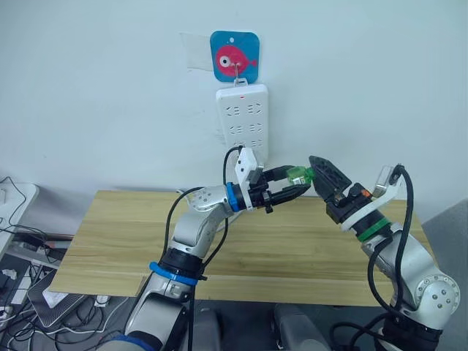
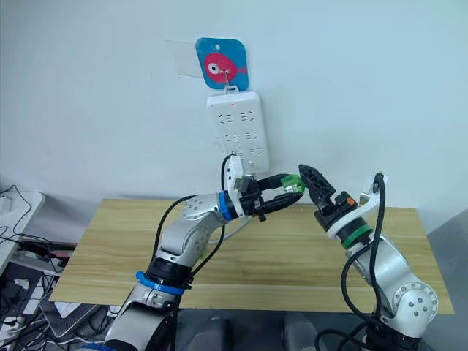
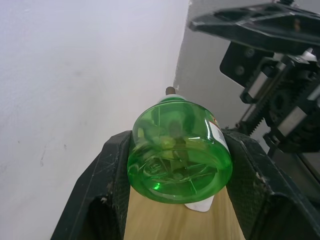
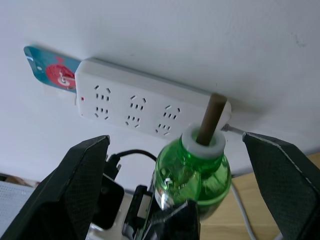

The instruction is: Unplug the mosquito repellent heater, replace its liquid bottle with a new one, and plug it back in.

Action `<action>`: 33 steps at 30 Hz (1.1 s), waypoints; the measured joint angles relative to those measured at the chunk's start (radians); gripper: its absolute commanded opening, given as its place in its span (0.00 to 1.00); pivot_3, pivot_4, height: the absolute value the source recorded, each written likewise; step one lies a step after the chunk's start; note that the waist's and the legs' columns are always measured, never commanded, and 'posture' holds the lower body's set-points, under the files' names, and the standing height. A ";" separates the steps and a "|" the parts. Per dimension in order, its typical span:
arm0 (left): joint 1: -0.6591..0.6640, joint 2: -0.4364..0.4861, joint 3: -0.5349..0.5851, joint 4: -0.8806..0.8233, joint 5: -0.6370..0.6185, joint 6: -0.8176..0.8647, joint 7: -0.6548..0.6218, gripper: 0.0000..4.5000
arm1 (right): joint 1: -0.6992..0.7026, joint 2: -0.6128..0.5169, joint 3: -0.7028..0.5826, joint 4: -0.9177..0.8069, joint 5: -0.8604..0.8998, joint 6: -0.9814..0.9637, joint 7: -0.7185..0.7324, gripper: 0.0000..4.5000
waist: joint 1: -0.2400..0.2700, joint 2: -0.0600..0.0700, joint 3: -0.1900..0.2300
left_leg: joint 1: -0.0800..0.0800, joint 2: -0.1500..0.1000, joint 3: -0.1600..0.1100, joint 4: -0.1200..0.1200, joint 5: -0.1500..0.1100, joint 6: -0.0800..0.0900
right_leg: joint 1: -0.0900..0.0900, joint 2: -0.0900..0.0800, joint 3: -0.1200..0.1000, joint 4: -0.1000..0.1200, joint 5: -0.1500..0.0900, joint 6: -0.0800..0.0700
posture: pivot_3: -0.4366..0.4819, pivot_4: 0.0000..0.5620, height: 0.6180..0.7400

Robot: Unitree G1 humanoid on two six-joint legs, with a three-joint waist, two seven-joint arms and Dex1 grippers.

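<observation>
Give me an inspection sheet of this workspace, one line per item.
Surface: wooden table.
Job's things: green bottle with wick, held above the table; heater nothing seen.
Clutter: white cable and a bit of something green on the table.
Grippers: left pincer shut on the bottle; right pincer open around its wick end.
Cables: black leads on both arms; tangle on the floor at left.
Surroundings: white wall, power strip hung under a fish hook.

The bottle [image 4: 192, 175] is bright see-through green with a white neck and a brown stick on top. The power strip [image 1: 242, 121] is white with 1 tiny red light. The hook sign [image 1: 234, 56] is blue with a pink fish. The table [image 1: 110, 241] is light wood with stripes.
</observation>
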State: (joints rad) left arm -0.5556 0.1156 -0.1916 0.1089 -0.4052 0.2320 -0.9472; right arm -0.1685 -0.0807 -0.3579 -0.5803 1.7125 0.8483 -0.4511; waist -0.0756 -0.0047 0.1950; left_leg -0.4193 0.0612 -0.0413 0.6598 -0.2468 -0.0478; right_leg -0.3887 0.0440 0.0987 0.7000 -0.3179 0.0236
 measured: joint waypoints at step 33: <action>-0.023 0.122 -0.048 0.006 0.061 0.006 -0.075 1.00 | 0.086 -0.259 0.191 0.012 -0.034 -0.252 0.080 0.19 | 0.007 0.000 0.000 | 0.000 0.000 0.000 0.001 0.001 -0.001 | 0.000 0.000 0.000 0.001 0.000 0.000 | 0.48 0.24 1.00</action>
State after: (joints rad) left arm -0.5781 0.2375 -0.2393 0.1151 -0.3440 0.2384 -1.0218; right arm -0.0827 -0.3398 -0.1666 -0.5686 1.6788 0.5961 -0.3712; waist -0.0685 -0.0047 0.1948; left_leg -0.4189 0.0611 -0.0418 0.6603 -0.2461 -0.0489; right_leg -0.3885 0.0440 0.0984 0.7008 -0.3178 0.0235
